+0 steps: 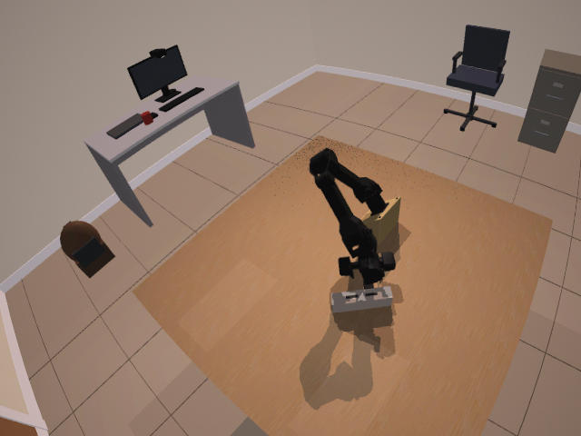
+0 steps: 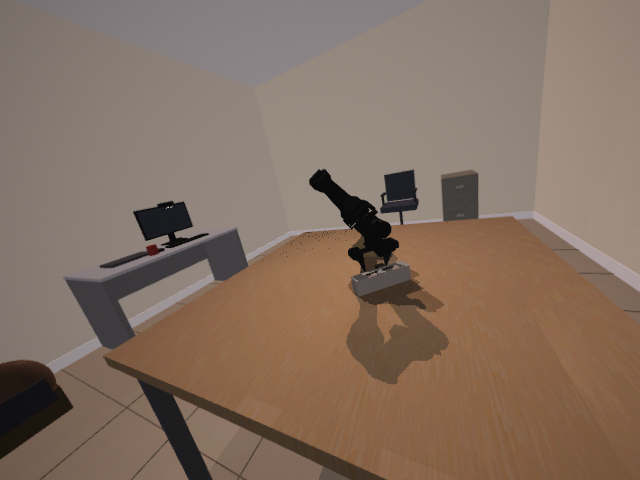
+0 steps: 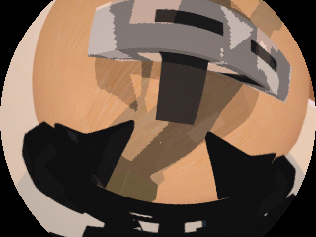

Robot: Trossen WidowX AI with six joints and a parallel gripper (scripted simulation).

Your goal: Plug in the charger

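Note:
A grey power strip (image 1: pixel 361 301) (image 2: pixel 381 279) (image 3: pixel 125 27) lies on the wooden table (image 1: pixel 225 282) (image 2: pixel 491 335). A dark block, the charger (image 3: pixel 181 93) (image 1: pixel 369 285), is down against the strip's arm-side edge, off its top face. Its prongs are hidden, and it sits in no outlet. Dark outlet slots show on the strip to its side in the wrist view. My gripper (image 1: pixel 368 275) (image 2: pixel 373 260) (image 3: pixel 172 130) hangs just above the charger with its fingers wide open, one on each side and clear of it. Nothing is between the fingers.
The arm's tan base block (image 1: pixel 388 220) stands on the table behind the strip. Off the table are a grey desk (image 1: pixel 206 107) with a monitor, an office chair (image 1: pixel 476 74), a filing cabinet (image 1: pixel 546 101) and a brown bin (image 1: pixel 84 248).

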